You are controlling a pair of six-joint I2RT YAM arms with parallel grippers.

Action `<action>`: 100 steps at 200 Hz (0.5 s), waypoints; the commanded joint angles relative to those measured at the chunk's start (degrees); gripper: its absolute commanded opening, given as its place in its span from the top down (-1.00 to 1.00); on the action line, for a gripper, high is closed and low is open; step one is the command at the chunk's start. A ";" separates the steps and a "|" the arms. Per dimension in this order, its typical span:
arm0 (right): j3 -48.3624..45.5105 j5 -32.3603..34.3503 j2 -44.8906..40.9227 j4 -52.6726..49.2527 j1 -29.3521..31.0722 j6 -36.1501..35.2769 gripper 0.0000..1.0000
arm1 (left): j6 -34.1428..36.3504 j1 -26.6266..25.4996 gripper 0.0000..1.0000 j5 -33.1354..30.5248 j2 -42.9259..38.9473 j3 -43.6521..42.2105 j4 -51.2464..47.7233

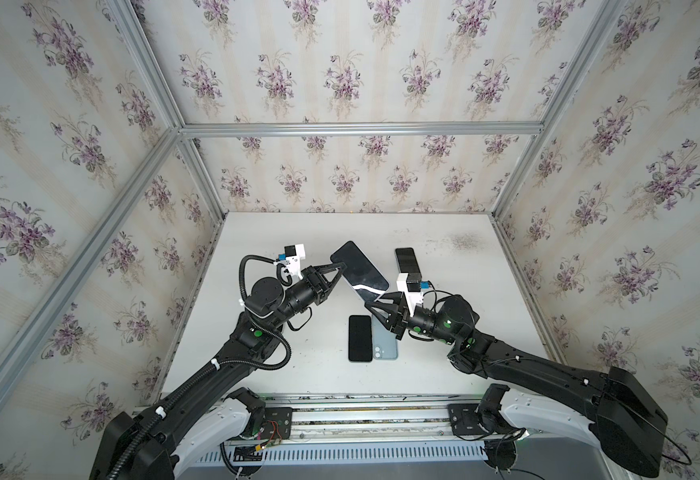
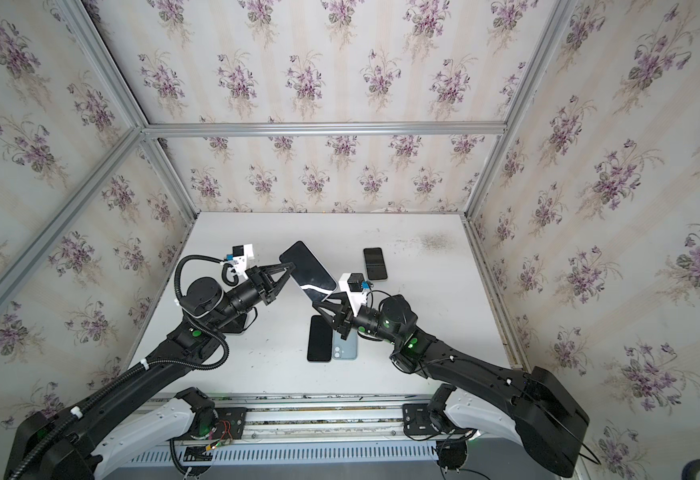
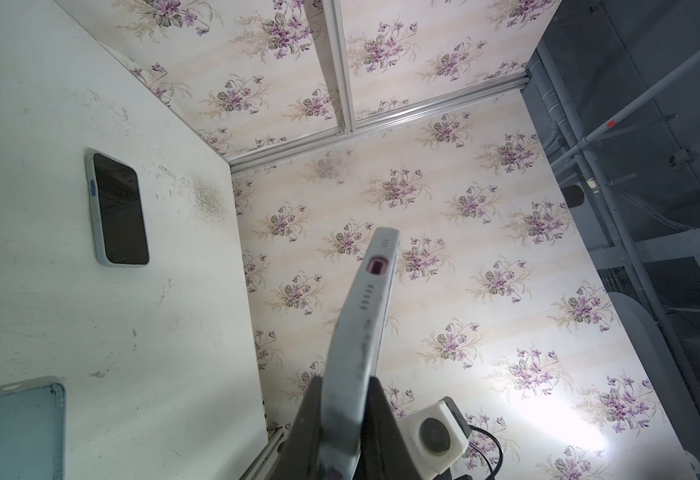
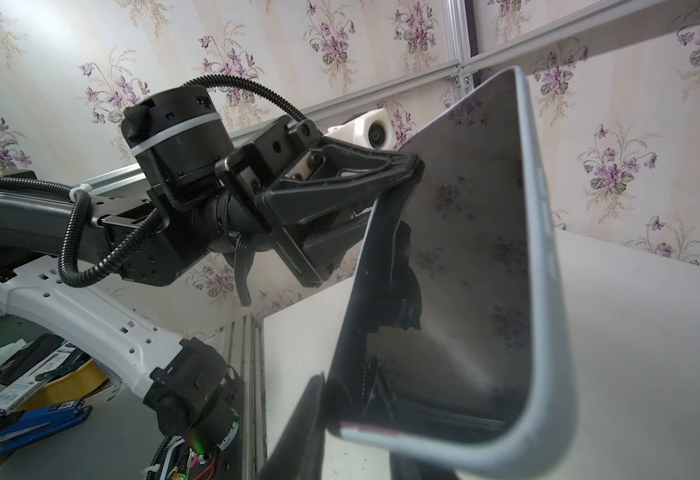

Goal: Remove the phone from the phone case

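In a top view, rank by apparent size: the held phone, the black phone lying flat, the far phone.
Held phone: largest, though lifted nearer the camera.
Black phone: next.
Far phone: smallest, partly hidden.

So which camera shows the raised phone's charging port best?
Left wrist view: the charging port faces it. Both top views show only the phone's screen; the right wrist view shows screen and case rim, no port.

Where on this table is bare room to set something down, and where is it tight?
Free: the right side of the table, between the rear phone and the right wall; the front strip below the black phone and blue piece. Crowded: the middle, where left gripper and right gripper meet the cased phone.
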 commanded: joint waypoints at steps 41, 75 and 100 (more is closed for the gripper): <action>-0.54 11.79 0.68 -8.01 -0.11 -5.92 0.36 | -3.99 -0.39 1.00 1.81 -0.46 0.50 4.71; -2.91 14.26 -1.56 -6.01 -0.10 -6.02 0.23 | -3.74 -0.39 1.00 1.49 -0.83 0.15 4.59; -5.51 12.74 -5.88 -5.03 -0.13 -4.60 -0.18 | -3.73 -0.43 1.00 1.48 -0.75 -0.03 4.62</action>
